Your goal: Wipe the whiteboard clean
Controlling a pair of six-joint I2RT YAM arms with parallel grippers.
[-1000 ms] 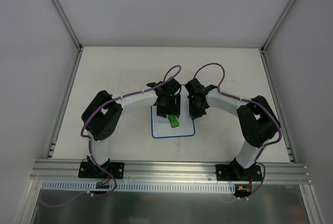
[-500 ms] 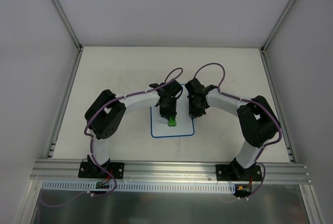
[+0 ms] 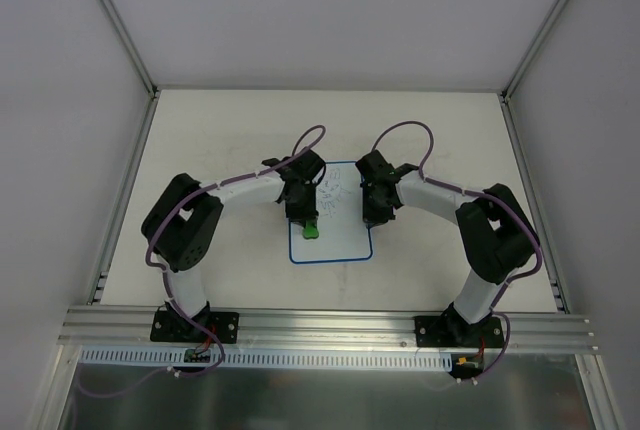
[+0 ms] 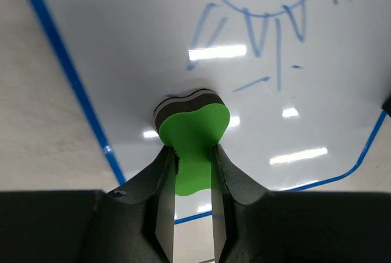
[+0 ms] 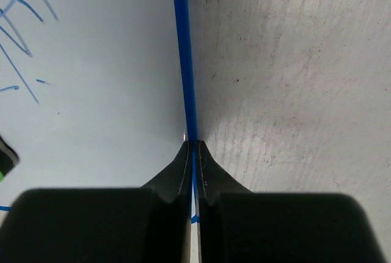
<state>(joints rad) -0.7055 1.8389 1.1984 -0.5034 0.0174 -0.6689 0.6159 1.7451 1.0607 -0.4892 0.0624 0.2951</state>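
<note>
While the closed right hand [image 5: 193, 150] sits on the rim of the whiteboard [image 5: 110, 92], the left hand [image 4: 193, 159], clamped on the green eraser [image 4: 194, 122], has the scribbles [image 4: 278, 49] just ahead

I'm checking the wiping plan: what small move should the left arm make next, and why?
Probably slide the green eraser across the whiteboard to its left edge: the left claw grips it and is already moving that way, while the shut right claw sits at the board's edge.
</note>
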